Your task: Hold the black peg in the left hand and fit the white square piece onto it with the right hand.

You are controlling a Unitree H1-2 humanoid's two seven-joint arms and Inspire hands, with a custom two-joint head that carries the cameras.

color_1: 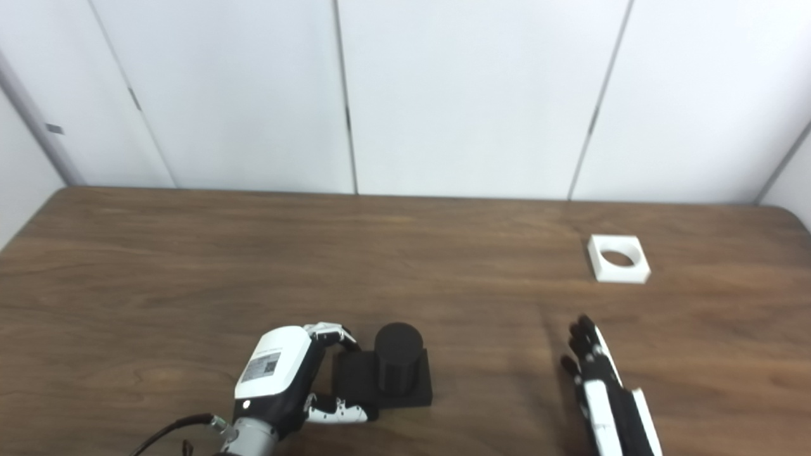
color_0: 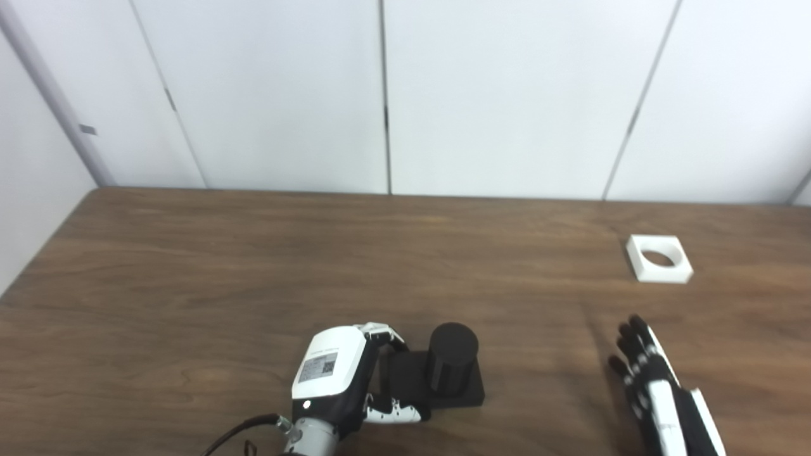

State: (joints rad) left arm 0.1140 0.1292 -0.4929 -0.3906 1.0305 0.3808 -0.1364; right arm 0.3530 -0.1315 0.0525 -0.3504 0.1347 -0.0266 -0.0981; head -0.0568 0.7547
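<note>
Left hand (color_0: 336, 380) grips the black peg (color_0: 451, 364) by its base.
Right hand (color_0: 659, 386) empty, fingers straight — white square piece (color_0: 659, 258) lies well apart on the table (color_0: 253, 266).

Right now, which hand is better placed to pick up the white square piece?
The right hand. It is open, holds nothing, and is on the same side as the white square piece. The left hand is at the black peg.
</note>
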